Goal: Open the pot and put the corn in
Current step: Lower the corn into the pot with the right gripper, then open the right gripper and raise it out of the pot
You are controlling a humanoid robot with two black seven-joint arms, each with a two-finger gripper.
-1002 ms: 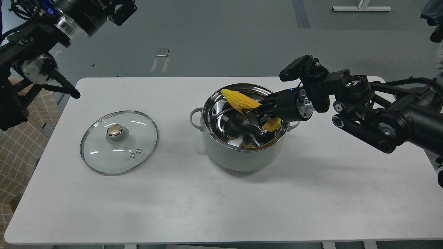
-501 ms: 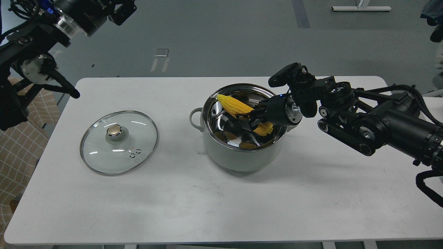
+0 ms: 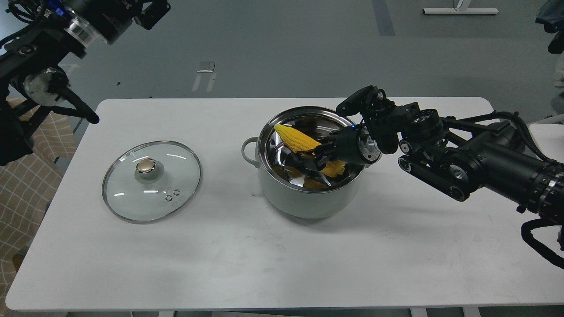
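Note:
The pale grey-green pot (image 3: 308, 193) stands open at the table's middle, its steel inside shining. The bright yellow corn (image 3: 294, 137) lies tilted inside the pot's mouth, its pointed tip toward the upper left. My right gripper (image 3: 313, 155) reaches in over the pot's right rim and is shut on the corn's thick end. Yellow reflections show on the steel below. My left arm is raised at the upper left; its gripper (image 3: 154, 11) is high above the table, seen dark and end-on.
The round glass lid (image 3: 151, 180) with a brass-coloured knob lies flat on the white table (image 3: 246, 264), left of the pot. A checked cloth shows off the table's left edge.
My right gripper has moved left and down with the corn, lowering it deeper into the pot. The left arm has barely shifted.

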